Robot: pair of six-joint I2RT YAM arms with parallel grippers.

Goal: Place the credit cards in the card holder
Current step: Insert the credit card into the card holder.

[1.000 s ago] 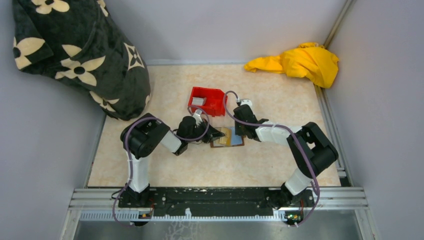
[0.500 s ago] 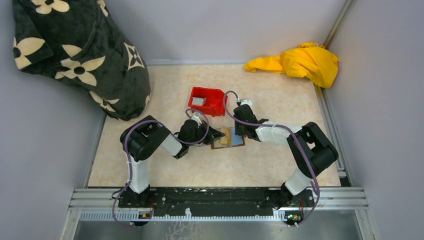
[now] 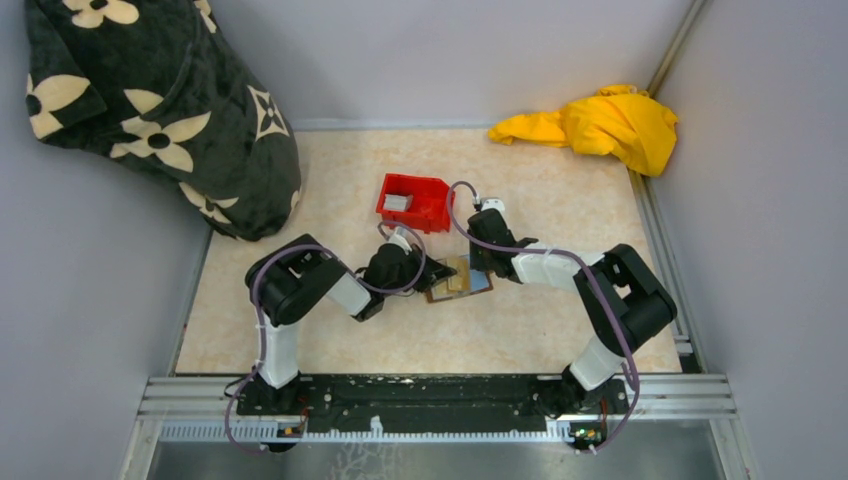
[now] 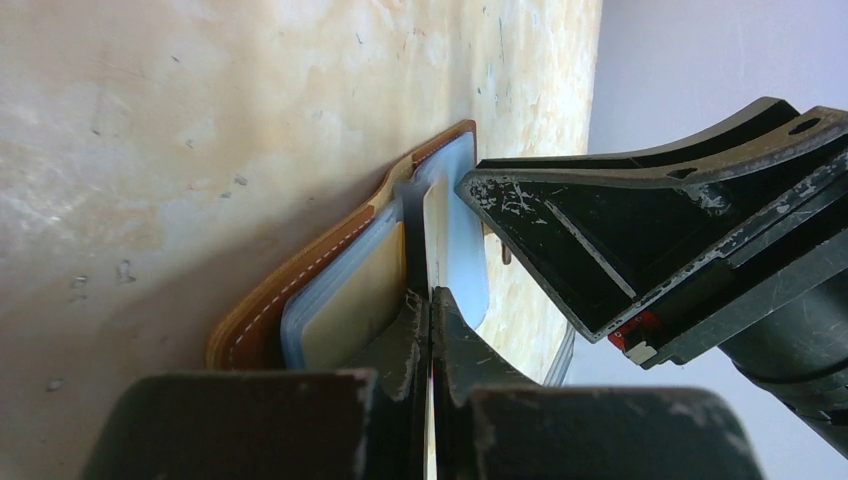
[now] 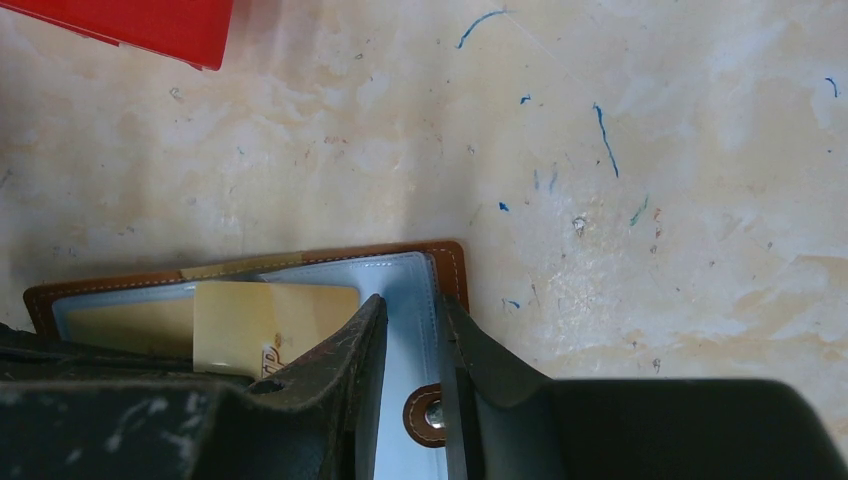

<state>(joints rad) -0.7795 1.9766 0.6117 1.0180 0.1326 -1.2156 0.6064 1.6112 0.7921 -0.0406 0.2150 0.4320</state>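
Your left tool [image 4: 431,300] is fully closed, its tips pressed together at the left half of the card holder [image 5: 450,262]. You cannot tell from the pictures whether anything thin is pinched between them. Over the last second this arm has swung its elbow in and carried the tool further across the holder. The holder has turned a little on the counter [image 3: 560,190], so more of its pale blue sleeve now shows at the right end.

Your right tool [image 5: 412,303] has kept its part-open gap. Its two fingers straddle the sleeve on the holder's right half, with the snap button between them. It looks to be pinning the holder down rather than gripping it.

The holder lies open and flat between the two tools. In the right wrist view a cream card [image 5: 270,320] sits in the left pocket area with the dark left tool right behind it. It looks partly in, not seated. The turn suggests your push is moving the holder as well as the card, so the right tool's hold matters.

The red bin [image 3: 425,200] stands just beyond the holder, and one grey card [image 3: 398,203] lies inside it, yet to be moved.
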